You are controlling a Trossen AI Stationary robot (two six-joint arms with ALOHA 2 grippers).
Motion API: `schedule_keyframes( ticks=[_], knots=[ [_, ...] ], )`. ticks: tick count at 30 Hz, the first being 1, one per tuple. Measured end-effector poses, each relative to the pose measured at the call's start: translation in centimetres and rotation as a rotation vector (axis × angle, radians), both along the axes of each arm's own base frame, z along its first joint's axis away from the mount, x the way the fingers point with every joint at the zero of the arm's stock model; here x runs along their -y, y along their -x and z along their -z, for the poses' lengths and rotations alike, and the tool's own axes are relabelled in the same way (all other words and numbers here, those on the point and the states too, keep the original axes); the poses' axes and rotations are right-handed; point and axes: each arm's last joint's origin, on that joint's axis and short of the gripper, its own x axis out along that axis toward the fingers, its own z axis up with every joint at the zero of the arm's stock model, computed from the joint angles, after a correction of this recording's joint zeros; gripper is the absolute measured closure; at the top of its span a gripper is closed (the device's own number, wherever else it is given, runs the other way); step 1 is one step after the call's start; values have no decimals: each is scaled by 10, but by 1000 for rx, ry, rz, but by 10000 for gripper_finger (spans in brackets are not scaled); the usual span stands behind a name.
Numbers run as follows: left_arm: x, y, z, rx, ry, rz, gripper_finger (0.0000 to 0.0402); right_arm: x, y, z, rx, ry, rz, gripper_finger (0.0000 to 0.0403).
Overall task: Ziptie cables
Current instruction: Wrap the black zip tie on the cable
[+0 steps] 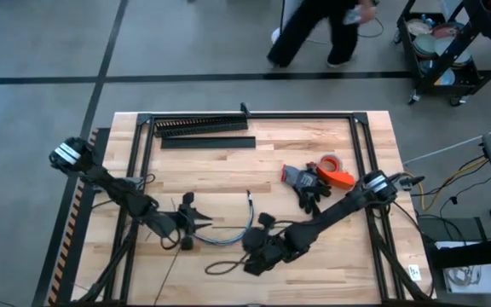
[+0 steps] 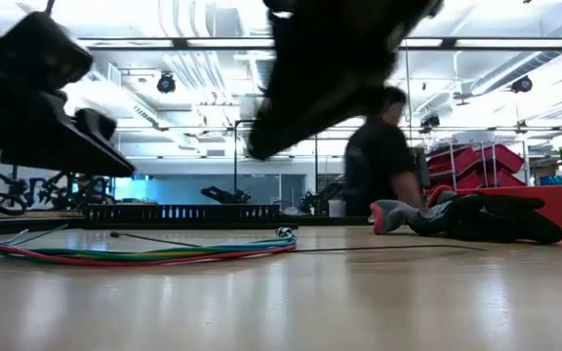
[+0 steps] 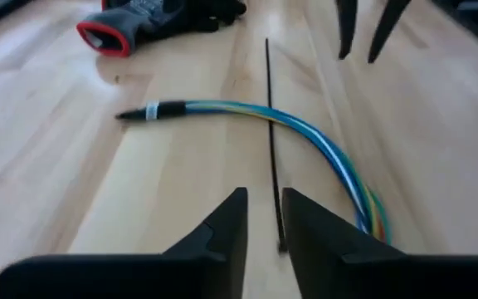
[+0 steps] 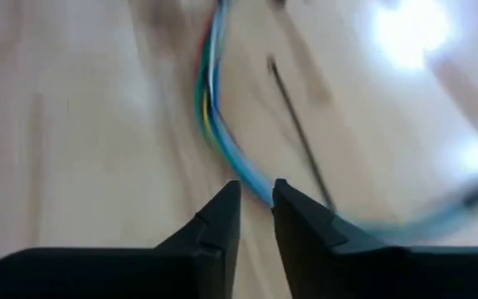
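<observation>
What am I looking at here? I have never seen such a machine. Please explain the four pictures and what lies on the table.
It is a robot with two dark arms at a wooden table. One picture looks down from above, one looks level across the tabletop, and two come from cameras on the wrists. The left gripper hovers low with its fingers slightly apart, a thin dark ziptie lying just ahead of them. The right gripper is low over the cables, a bundle of coloured wires, fingers also slightly apart. Neither holds anything, as far as I can see. Farther back lie a black comb-toothed duct, gloves and orange tape. A person is in the room behind.
</observation>
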Motion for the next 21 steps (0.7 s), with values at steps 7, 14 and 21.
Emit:
schedule_keyframes(
  ticks=[7, 14, 21],
  knots=[
    [-4, 28, 12, -10, 100, 73, 281, 43, -41, 29, 66, 27, -99, 309],
    [0, 27, 17, -56, 127, 105, 253, 70, -57, 42, 91, 67, -174, 295],
    [2, 26, 26, -90, 131, 93, 257, 73, -62, 63, 104, -25, -252, 319]
  ],
)
